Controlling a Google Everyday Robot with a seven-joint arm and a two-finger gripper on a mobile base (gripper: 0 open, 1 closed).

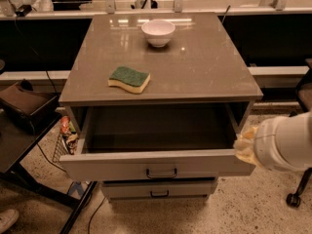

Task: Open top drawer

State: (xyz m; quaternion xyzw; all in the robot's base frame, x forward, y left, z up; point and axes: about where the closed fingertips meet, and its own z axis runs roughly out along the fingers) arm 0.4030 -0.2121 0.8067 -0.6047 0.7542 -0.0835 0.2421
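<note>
The top drawer (161,167) of the grey cabinet stands pulled out, showing its deep grey box, which holds nothing I can see. Its wide flat front carries a small black bar handle (161,172) at the centre. Below it a shorter drawer front (158,189) with a like handle is shut. My gripper (245,147) is at the right end of the open drawer, over the front's corner; only the white arm housing and a yellowish part show there.
A green and yellow sponge (129,79) and a white bowl (158,32) sit on the cabinet top (204,67). A dark side table (19,130) stands at the left, a snack bag (67,133) beside the cabinet. A chair caster (292,199) is at the right.
</note>
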